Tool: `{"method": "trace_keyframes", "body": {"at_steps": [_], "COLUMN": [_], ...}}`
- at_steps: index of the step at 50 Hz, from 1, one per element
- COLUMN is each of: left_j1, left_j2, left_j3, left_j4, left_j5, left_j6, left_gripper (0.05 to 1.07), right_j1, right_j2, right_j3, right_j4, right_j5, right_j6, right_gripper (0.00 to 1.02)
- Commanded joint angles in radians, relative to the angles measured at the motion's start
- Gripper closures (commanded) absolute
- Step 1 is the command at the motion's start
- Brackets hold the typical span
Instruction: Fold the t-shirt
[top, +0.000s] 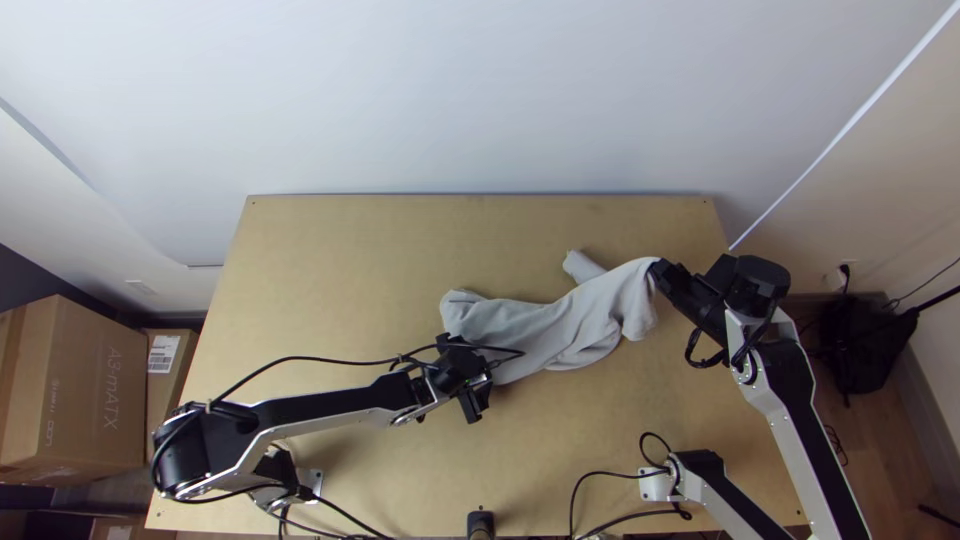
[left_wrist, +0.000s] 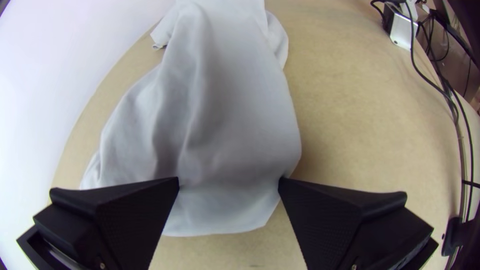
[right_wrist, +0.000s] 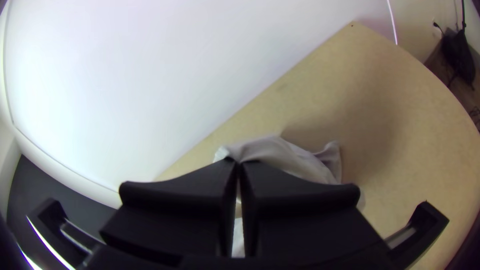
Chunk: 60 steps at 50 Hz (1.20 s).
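The light grey t-shirt (top: 560, 325) lies bunched lengthwise across the middle of the table, its right part lifted. At that raised end my right gripper (top: 657, 268) pinches the cloth; in the right wrist view the same gripper (right_wrist: 239, 162) has its fingers together on the t-shirt (right_wrist: 280, 150). Over the left, near part of the cloth is my left gripper (top: 480, 385). The left wrist view has this gripper (left_wrist: 229, 182) with fingers wide apart and the t-shirt (left_wrist: 230, 125) between and beyond them. How the cloth's layers lie is unclear.
Bare wood of the table (top: 340, 260) extends left of the cloth, with a pale wall (top: 480, 100) behind the far edge. Black cables (top: 300, 360) run along the left arm. Cardboard boxes (top: 75, 390) stand beyond the table's left side.
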Motion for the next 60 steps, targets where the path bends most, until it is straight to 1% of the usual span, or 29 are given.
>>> {"method": "trace_keyframes", "body": {"at_steps": [1,3,6,8,10,11,17,22,27,34,38,44,50,53,60], "left_j1": [-0.003,0.0,0.003,0.007,0.013,0.017,0.072,0.143,0.23,0.353,0.421,0.484,0.525,0.545,0.605], "left_j2": [0.043,0.05,0.052,0.047,0.04,0.035,0.0,-0.054,-0.109,-0.184,-0.226,-0.292,-0.365,-0.405,-0.48], "left_j3": [0.035,0.039,0.034,0.022,0.008,0.003,0.019,0.06,0.106,0.161,0.187,0.23,0.272,0.293,0.364], "left_j4": [0.021,0.03,0.039,0.071,0.108,0.128,0.107,0.048,-0.001,-0.064,-0.085,-0.121,-0.142,-0.142,-0.145], "left_j5": [-0.005,-0.005,0.001,0.004,0.005,0.004,0.008,0.008,0.01,0.025,0.041,0.048,0.048,0.047,0.048], "left_j6": [0.016,0.01,0.007,0.002,-0.004,-0.008,-0.027,-0.054,-0.062,-0.064,-0.067,-0.087,-0.108,-0.11,-0.11], "left_gripper": [0.29,0.38,0.59,0.77,1.0,1.05,1.05,1.05,1.05,1.05,1.05,1.05,1.05,1.05,1.05], "right_j1": [0.009,0.007,0.006,0.004,0.003,0.003,-0.003,-0.003,-0.005,0.003,0.021,0.05,0.09,0.121,0.148], "right_j2": [0.005,0.007,0.005,0.004,0.002,0.002,-0.001,0.002,0.013,0.025,0.036,0.06,0.1,0.128,0.206], "right_j3": [0.004,0.007,0.007,0.007,0.007,0.007,0.014,0.031,0.059,0.108,0.146,0.238,0.375,0.453,0.651], "right_j4": [0.027,0.027,0.027,0.027,0.027,0.027,0.027,0.026,0.026,0.027,0.03,0.032,0.032,0.032,0.032], "right_j5": [0.012,0.012,0.012,0.012,0.012,0.012,0.013,0.013,0.015,0.015,0.016,0.038,0.081,0.122,0.165], "right_j6": [0.02,0.02,0.02,0.02,0.02,0.02,0.009,-0.006,-0.018,-0.06,-0.104,-0.179,-0.241,-0.274,-0.365], "right_gripper": [1.0,1.0,1.0,1.0,1.0,1.0,1.0,1.0,1.0,1.0,1.0,1.0,1.0,1.0,1.0]}}
